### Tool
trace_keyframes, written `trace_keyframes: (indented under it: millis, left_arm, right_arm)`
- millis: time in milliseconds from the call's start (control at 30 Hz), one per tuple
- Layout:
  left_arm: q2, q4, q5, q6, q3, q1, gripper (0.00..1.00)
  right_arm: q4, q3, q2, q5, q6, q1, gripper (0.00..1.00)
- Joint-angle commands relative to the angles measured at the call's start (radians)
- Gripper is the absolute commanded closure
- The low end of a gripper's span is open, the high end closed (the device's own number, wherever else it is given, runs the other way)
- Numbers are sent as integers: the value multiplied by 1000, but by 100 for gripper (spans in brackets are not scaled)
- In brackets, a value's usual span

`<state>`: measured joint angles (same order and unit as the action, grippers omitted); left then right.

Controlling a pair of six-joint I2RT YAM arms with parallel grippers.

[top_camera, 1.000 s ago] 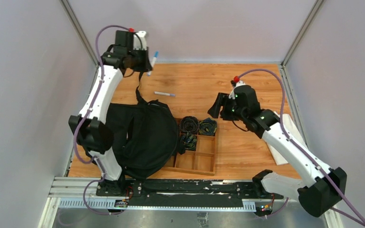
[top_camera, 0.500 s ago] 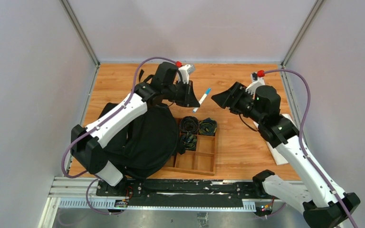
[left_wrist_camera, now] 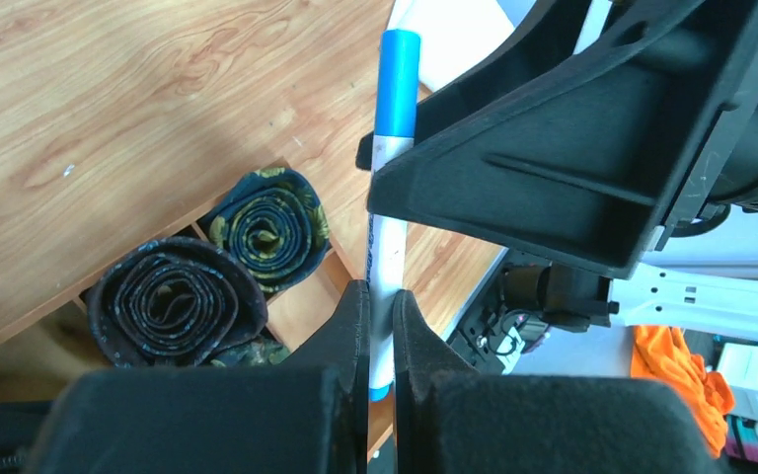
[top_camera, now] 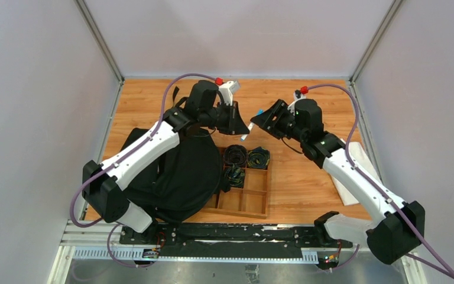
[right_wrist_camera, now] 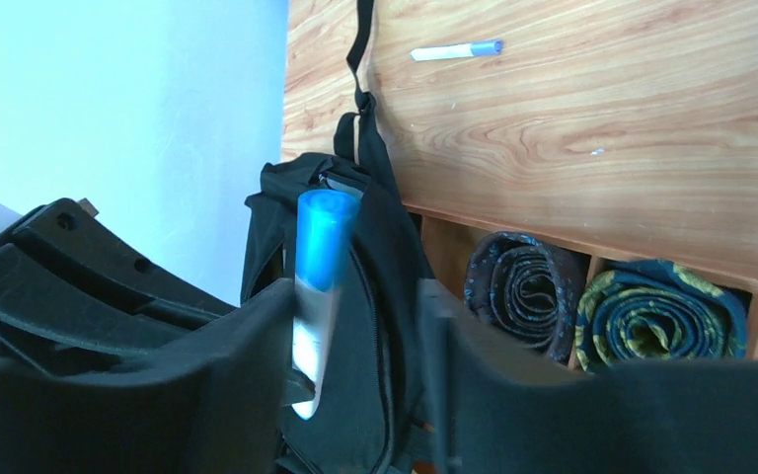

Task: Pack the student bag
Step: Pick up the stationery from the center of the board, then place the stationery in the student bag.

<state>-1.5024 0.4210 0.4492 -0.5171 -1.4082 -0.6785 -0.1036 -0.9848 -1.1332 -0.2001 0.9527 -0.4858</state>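
The student bag [top_camera: 177, 171] is a floppy black backpack lying at the left of the table, also in the right wrist view [right_wrist_camera: 380, 247]. My left gripper [top_camera: 239, 124] is shut on a white marker with a blue cap [left_wrist_camera: 395, 89] and holds it in the air above the wooden tray's far end. My right gripper [top_camera: 262, 117] faces it, open, with its fingers [right_wrist_camera: 247, 365] on either side of the marker [right_wrist_camera: 318, 267]. The marker sits close to one of the right gripper's fingers, and the other stands well apart.
A wooden compartment tray [top_camera: 254, 198] lies right of the bag, with rolled ties [top_camera: 235, 155] in its far compartments. A second marker [right_wrist_camera: 454, 49] lies on the table beyond the bag's strap. A white cloth [top_camera: 360, 168] lies at the right edge.
My left arm swung from the far left corner to the middle, carrying the marker. My right gripper turned and moved left, so its open fingers now straddle the marker.
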Motion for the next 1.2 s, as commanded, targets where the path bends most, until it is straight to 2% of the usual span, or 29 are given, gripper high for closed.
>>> trace_keyframes:
  millis: [0,200,267,300,367,400,433,467,567,667,767,867,1167]
  left_arm:
    - [27,-8,-6,-3,6,-9,100]
    - [20,24,-29,15,-9,-9,100]
    - [18,34,-36,18,-17,-9,100]
    - [17,53,-46,23,-27,-10,88]
    - [17,119,-84,53,-64,-9,49]
    - [22,171,-115,79,-88,-9,35]
    - [32,256,-165,112,-114,-9,27]
    - [49,331,-238,147,-135,-9,25]
    - [138,504,-560,199,-130,3,30]
    - [249,582,-733,155,-5,112,33]
    - [317,632,-801,126,86,228,31]
    - [342,672,-907,100,135,235,30]
    - [348,682,-995,98,244,235,35]
  right_arm:
    - [64,-36,-32,-20,22,-27,56]
    - [91,-32,-57,-45,24,-31,97]
    - [95,-33,-61,-49,21,-31,100]
    - [93,-33,-60,-49,16,-31,100]
    - [78,-33,-53,-43,-13,-31,100]
    - [64,-32,-45,-36,-29,-30,100]
    - [46,-29,-35,-28,-50,-28,100]
    - [29,-19,-21,-21,-72,-27,100]
    - [-16,7,23,-11,-127,-28,100]
    - [-14,21,33,-41,-138,-32,100]
    - [-5,-15,-21,-64,-150,-74,100]
    - [-1,-78,-101,-83,-164,-144,100]
    - [55,-208,-328,-168,-150,-300,100]
